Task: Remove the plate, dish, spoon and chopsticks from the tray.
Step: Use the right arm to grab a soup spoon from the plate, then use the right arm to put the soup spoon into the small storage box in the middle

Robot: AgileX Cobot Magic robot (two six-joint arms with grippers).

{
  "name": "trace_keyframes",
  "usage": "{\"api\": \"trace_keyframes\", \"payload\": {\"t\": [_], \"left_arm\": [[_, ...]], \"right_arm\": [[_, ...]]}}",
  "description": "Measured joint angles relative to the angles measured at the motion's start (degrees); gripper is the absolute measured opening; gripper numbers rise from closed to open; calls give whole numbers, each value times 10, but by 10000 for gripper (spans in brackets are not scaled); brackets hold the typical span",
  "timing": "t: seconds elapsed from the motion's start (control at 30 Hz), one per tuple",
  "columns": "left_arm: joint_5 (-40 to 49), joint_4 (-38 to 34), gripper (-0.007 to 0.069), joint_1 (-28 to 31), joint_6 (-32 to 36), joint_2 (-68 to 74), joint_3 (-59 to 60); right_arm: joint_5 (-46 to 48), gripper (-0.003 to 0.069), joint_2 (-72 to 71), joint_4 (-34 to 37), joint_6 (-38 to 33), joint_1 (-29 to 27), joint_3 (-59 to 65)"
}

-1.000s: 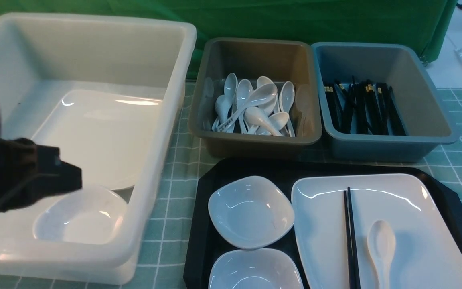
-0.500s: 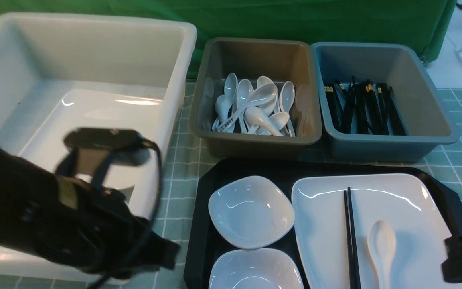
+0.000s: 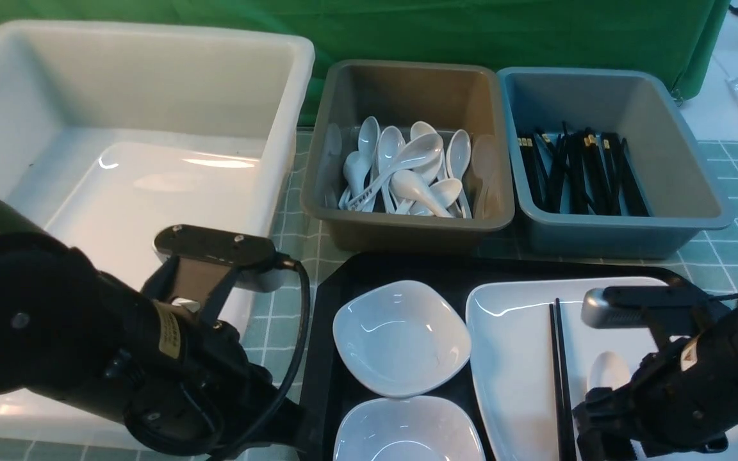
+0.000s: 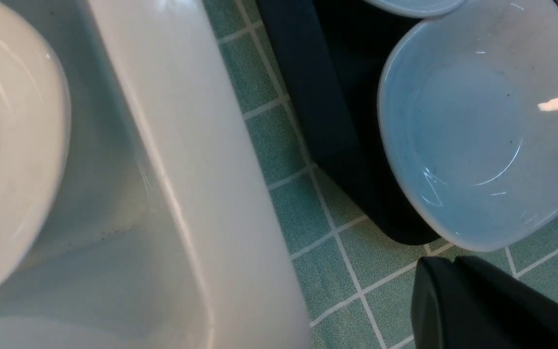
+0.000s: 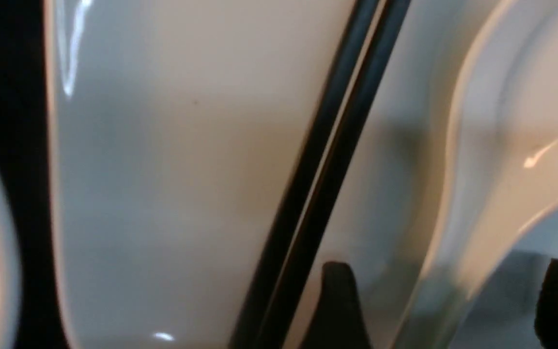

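The black tray point(image 3: 327, 320) holds two small white dishes point(image 3: 401, 336) point(image 3: 407, 429) and the large white plate point(image 3: 516, 358). On the plate lie the black chopsticks point(image 3: 558, 358) and the white spoon point(image 3: 606, 371). My right gripper point(image 5: 446, 295) hangs low over the plate point(image 5: 162, 169), open, with the spoon's handle point(image 5: 502, 145) between its fingers and the chopsticks point(image 5: 327, 160) just beside. My left gripper point(image 4: 453, 261) is shut and empty, over the cloth by the tray's corner point(image 4: 337, 121), close to a dish's rim point(image 4: 482, 121).
A big white tub point(image 3: 279, 128) at the left holds a white plate and a dish point(image 4: 7, 145). Behind the tray stand a grey tub point(image 3: 318, 205) with several spoons and a blue tub point(image 3: 696, 192) with several chopsticks. A green checked cloth covers the table.
My left arm has swung from over the white tub to the tray's left edge. My right arm has come in from the right over the plate, and its jaws have opened.
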Motion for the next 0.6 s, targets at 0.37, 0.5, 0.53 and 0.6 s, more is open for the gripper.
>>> {"api": "trace_keyframes", "payload": {"t": [0.37,0.5,0.53,0.6], "left_arm": [[3,31,0,0,0,0,0],[16,39,6,0,-4,0,0],[19,45,7,0,-10,0,0],[23,56,8,0,-16,0,0]], "right_arm": [[17,163,-3,-10,-16,0,-18],[42,163,-54,-10,-11,0,-86],[40,163,-59,-9,-12,0,-106],[35,163,-58,-8,-16,0,-154]]}}
